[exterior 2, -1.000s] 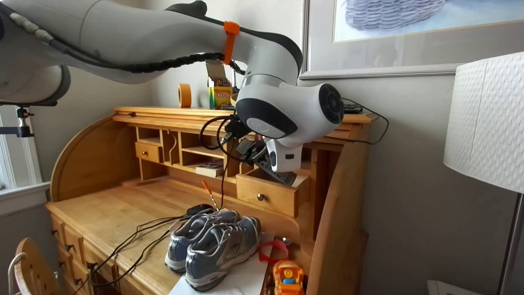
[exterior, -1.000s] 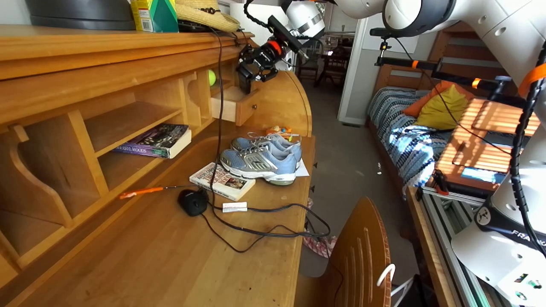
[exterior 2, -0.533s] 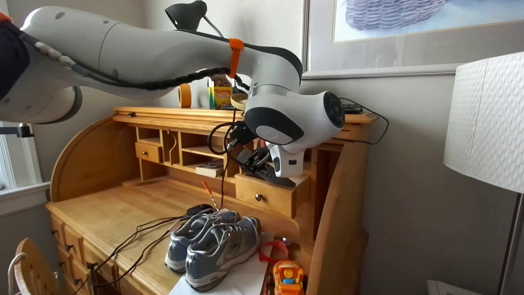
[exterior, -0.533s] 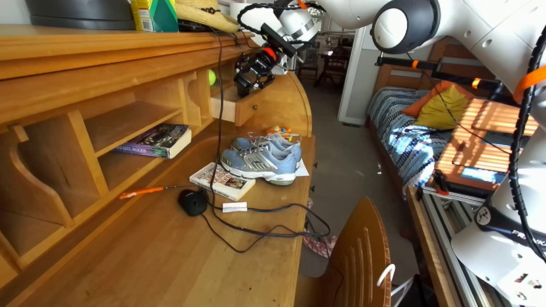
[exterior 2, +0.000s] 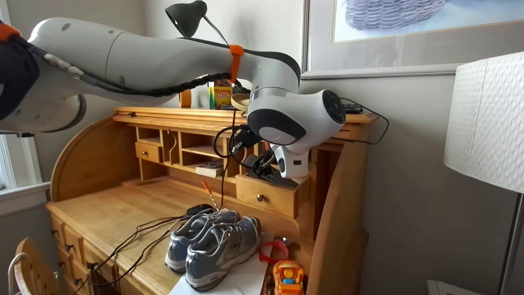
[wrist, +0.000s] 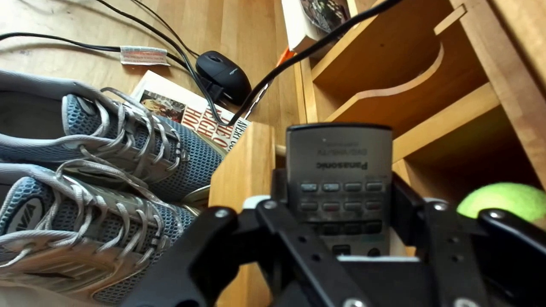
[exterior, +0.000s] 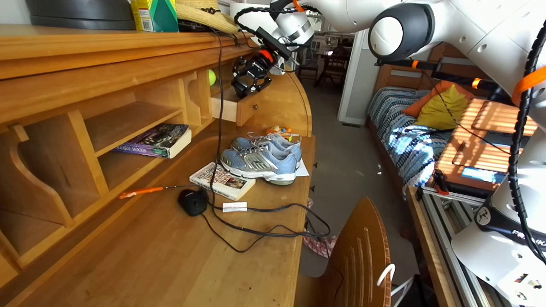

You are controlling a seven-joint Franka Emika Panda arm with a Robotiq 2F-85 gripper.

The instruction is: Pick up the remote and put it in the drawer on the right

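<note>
The remote [wrist: 339, 170], a dark grey bar with small buttons, sits between the fingers of my gripper [wrist: 341, 192], which touch both its long edges in the wrist view. In an exterior view the remote [exterior 2: 280, 179] lies slanted at the top of the open right drawer [exterior 2: 258, 200], partly behind the wrist. Whether it touches the drawer floor is hidden. The drawer [exterior: 224, 109] also shows in an exterior view, with my gripper [exterior: 251, 87] over its opening. The drawer front [wrist: 243, 170] is left of the remote in the wrist view.
Shoes [exterior: 260, 160] stand on the desk below the drawer. A black cord [exterior: 219, 85] hangs in front of the shelves near the drawer. A tennis ball [wrist: 505, 200] sits in the compartment beside it. A mouse [exterior: 193, 202] and a booklet [exterior: 222, 181] lie on the desk.
My gripper has moved down toward the drawer with the remote. The remote has gone from a steep slant to a flatter one at the drawer's top. The drawer stays open.
</note>
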